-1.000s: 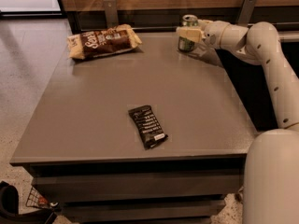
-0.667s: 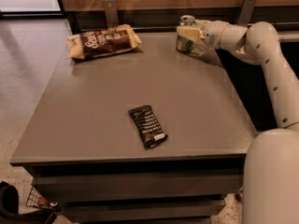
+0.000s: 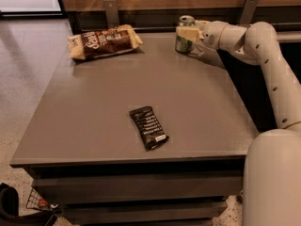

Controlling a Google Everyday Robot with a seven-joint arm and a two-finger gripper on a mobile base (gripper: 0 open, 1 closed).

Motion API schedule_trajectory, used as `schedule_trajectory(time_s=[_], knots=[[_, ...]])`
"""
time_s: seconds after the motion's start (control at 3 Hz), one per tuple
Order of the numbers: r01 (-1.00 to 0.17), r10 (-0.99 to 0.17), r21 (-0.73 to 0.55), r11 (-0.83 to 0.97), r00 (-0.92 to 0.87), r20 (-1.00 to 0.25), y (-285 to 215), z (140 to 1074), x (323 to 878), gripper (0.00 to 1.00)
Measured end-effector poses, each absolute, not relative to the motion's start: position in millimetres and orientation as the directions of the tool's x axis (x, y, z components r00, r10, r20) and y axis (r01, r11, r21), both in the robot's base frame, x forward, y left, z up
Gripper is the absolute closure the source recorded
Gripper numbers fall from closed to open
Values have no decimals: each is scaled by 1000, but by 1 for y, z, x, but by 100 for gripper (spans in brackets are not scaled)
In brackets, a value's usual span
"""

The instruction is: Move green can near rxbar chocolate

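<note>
The green can (image 3: 183,40) stands upright at the far right of the grey table (image 3: 94,107), its silver top showing. My gripper (image 3: 187,34) is at the can, its pale fingers (image 3: 188,33) wrapped around the can's body, and it is shut on the can. The white arm reaches in from the right. The rxbar chocolate (image 3: 148,127), a flat black wrapper with white text, lies near the table's front edge, far from the can.
A brown-and-tan chip bag (image 3: 104,41) lies at the table's far left. A wooden wall panel with metal brackets (image 3: 111,11) runs behind the table. Part of my white arm shows at the table's right front corner.
The gripper and the green can have shifted slightly left along the far edge of the table. The rxbar and chip bag have not moved.
</note>
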State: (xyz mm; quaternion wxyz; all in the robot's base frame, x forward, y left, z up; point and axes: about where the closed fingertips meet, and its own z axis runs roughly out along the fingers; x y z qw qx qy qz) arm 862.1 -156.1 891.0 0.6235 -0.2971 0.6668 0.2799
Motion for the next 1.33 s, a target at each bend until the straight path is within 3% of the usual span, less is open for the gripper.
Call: schedule_trajectory(time_s=[0.67,1.33], knots=[[-739,-63,-18,674,-33,-997,-177,919,835,100],[-678,-100,-63,732,-16,-995,-229,971,736,100]])
